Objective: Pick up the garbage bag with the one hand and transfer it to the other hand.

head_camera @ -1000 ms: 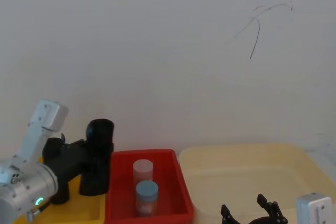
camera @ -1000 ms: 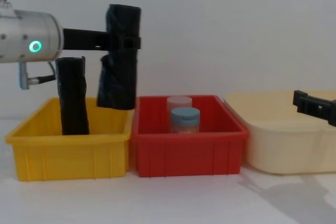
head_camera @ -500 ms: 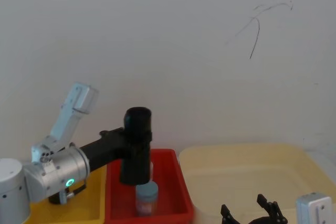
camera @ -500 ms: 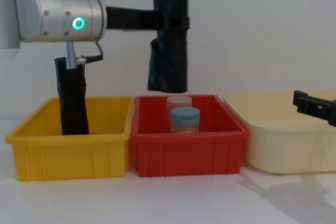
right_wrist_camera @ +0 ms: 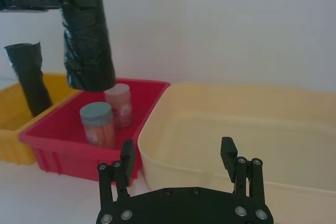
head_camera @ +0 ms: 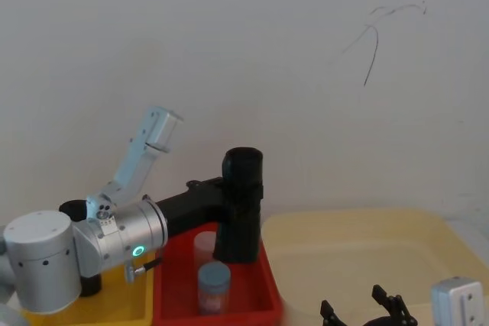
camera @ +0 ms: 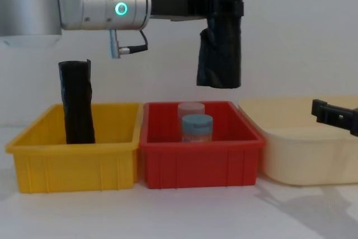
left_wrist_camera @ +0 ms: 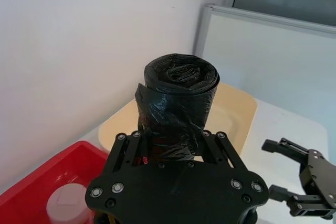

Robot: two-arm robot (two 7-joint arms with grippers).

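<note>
— What did the head view show?

— My left gripper (head_camera: 241, 188) was pinching the garbage bag (head_camera: 239, 227), holding it upright in the air above the red bin (head_camera: 263, 284), on the side nearest the cream tub (head_camera: 428, 223). My right gripper (head_camera: 357, 307) sat low by the tub's near side, fingers spread.

— And the left wrist view?

— Both fingers (left_wrist_camera: 127, 148) pressed against the bag's crinkled sides (its rolled end faced the camera).

— The right wrist view?

— My right fingers stood apart with nothing between them, in front of the tub. The bag hung well apart from them, above two jars (right_wrist_camera: 97, 121) in the red bin.

— The chest view?

— The bag's lower end hung clear above the red bin's rim. A slimmer black roll (camera: 76, 104) stood in the yellow bin (camera: 72, 166).
</note>
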